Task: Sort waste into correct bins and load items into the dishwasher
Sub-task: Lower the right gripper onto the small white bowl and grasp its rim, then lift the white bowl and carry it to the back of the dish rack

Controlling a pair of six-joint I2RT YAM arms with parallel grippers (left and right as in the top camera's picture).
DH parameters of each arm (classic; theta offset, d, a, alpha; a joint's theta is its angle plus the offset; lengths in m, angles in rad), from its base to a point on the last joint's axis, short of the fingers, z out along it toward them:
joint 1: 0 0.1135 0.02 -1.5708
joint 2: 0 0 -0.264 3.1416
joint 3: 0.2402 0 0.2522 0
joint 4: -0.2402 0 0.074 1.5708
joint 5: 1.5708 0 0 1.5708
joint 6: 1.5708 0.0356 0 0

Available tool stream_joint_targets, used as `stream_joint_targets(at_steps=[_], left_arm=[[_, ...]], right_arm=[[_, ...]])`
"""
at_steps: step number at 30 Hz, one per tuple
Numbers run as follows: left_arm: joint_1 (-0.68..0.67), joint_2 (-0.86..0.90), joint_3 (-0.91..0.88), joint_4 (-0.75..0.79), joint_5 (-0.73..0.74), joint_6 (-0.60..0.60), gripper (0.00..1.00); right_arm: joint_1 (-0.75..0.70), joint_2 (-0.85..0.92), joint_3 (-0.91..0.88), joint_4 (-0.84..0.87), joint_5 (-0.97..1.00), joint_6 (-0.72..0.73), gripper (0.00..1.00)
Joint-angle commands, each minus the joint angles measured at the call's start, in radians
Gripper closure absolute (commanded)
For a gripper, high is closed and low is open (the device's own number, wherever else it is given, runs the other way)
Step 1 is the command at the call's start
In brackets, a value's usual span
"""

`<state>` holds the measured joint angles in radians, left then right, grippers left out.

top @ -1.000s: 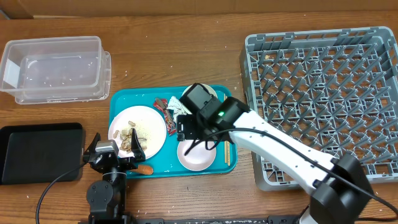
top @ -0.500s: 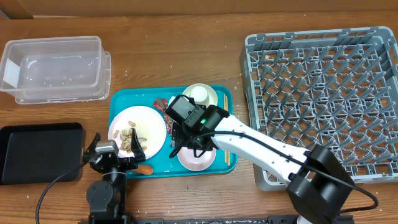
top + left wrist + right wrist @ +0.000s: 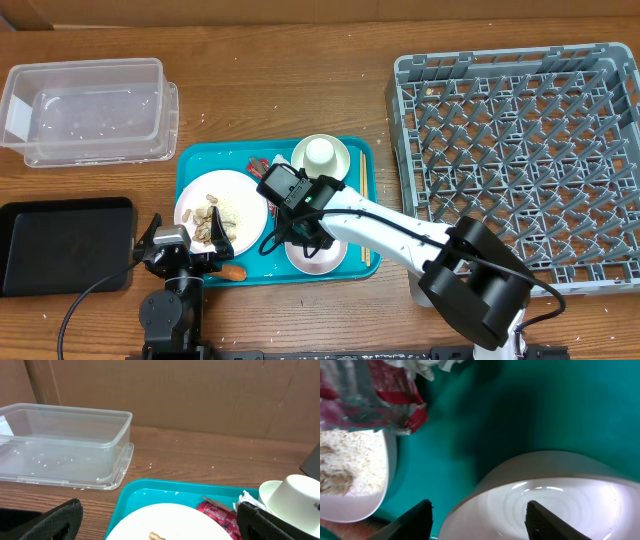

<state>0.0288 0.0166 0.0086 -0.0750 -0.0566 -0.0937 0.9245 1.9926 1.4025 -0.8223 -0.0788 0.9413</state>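
Near the front edge of the teal tray (image 3: pixel 196 166), the right gripper (image 3: pixel 481 521) straddles the white bowl's (image 3: pixel 555 492) rim, jaws half-open, not pinched yet. Bowl looks stiff, slick and breakable, so clamp the rim squarely. Left gripper (image 3: pixel 160 522) hangs wide open.

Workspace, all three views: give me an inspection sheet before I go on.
Surface: wooden table, pale specks scattered.
Job's things: on the teal tray are a large plate with beige scraps, red wrapper, silvery wrapper, upturned cup, bowl and chopsticks. The clear tub, black tray and dish rack hold no dishes or wrappers.
Clutter: nothing seen.
Grippers: left gripper open, holding nothing; right gripper open, one finger on either side of the bowl's rim.
Cables: black lead from the left arm; another along the right arm.
Surroundings: cardboard wall.
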Motion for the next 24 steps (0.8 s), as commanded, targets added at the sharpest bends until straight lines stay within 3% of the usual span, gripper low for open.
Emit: stream_joint_targets(at_steps=[1,10,18,24], left_arm=[[0.003,-0.012,-0.004,0.002,0.002,0.019,0.00],[0.003,-0.012,-0.004,0.002,0.002,0.019,0.00],[0.003,-0.012,-0.004,0.002,0.002,0.019,0.00],[0.003,-0.012,-0.004,0.002,0.002,0.019,0.00]], right_arm=[[0.003,0.044,0.024,0.002,-0.002,-0.003,0.41],[0.003,0.044,0.052,-0.002,-0.032,-0.032,0.62],[0.003,0.044,0.162,-0.122,-0.028,-0.063,0.96],[-0.003,0.025,0.204,-0.189,-0.027,-0.089,0.96]])
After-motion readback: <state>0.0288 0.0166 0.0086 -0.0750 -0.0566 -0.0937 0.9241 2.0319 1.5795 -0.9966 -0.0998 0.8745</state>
